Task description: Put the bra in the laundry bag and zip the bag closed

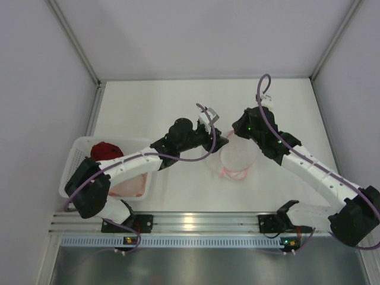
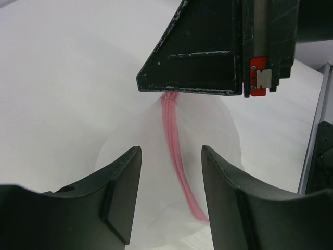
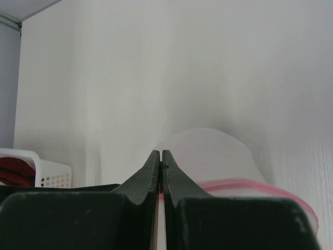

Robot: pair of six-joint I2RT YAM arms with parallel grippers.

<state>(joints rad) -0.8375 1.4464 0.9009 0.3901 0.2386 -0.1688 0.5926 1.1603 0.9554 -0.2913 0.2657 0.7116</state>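
The laundry bag (image 1: 238,155) is a domed white mesh pouch with a pink zip rim (image 1: 233,174), held up over mid-table. My right gripper (image 1: 233,135) is shut on the far end of its pink zip, which shows pinched between the fingers in the right wrist view (image 3: 162,152). My left gripper (image 1: 218,141) is open, its jaws on either side of the pink zip line (image 2: 177,156) just above the bag (image 2: 151,172), not touching it. The right gripper's fingers (image 2: 203,57) show pinching the zip end. The bag looks empty and pale; I cannot make out the bra inside.
A white perforated basket (image 1: 74,155) stands at the near left. It holds a dark red bra (image 1: 105,149) and a pale pink cloth (image 1: 129,187), partly under my left arm. The basket corner also shows in the right wrist view (image 3: 49,174). A metal rail (image 1: 190,222) runs along the near edge.
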